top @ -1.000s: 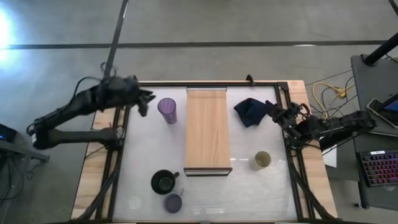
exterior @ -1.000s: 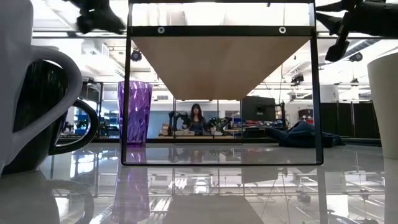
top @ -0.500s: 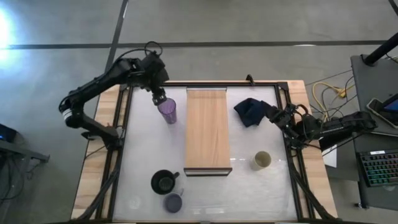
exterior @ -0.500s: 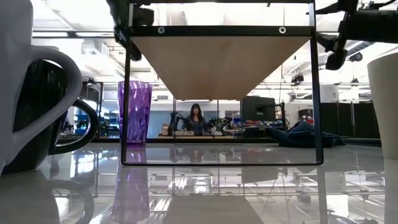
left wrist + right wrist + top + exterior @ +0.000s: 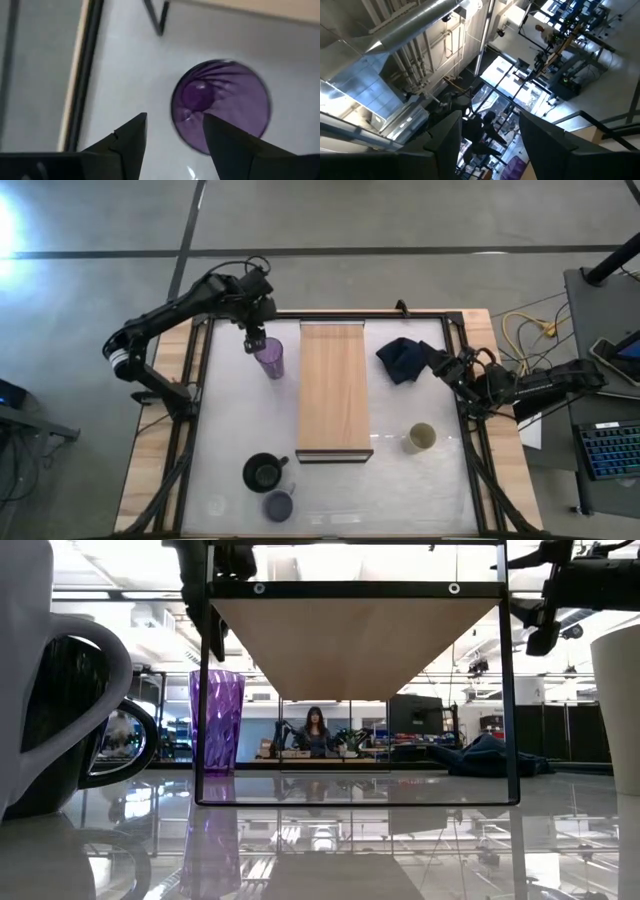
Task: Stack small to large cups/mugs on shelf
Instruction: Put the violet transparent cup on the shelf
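The purple tumbler [image 5: 268, 357] stands upright on the white table, left of the long wooden shelf [image 5: 333, 388]. My left gripper [image 5: 252, 340] hovers open just above the tumbler's far-left rim; in its wrist view [image 5: 175, 127] the tumbler's mouth [image 5: 220, 105] lies below the fingers, untouched. The beige cup [image 5: 422, 437] stands right of the shelf's near end. The black mug [image 5: 263, 472] and the lavender mug [image 5: 279, 505] stand at the near left. My right gripper [image 5: 440, 366] waits open in the air beside the navy cloth [image 5: 403, 358].
The shelf is raised on a black frame [image 5: 205, 690], and its underside [image 5: 355, 645] shows in the low view. The table's black rails [image 5: 192, 380] run along both sides. Bare tabletop lies between the tumbler and the black mug. A person [image 5: 315, 730] sits far behind.
My left arm has swung down from the table's far-left corner. Its gripper has gone toward the tumbler and now hangs over the rim, pointing down. The cups, the shelf and the cloth have not moved.
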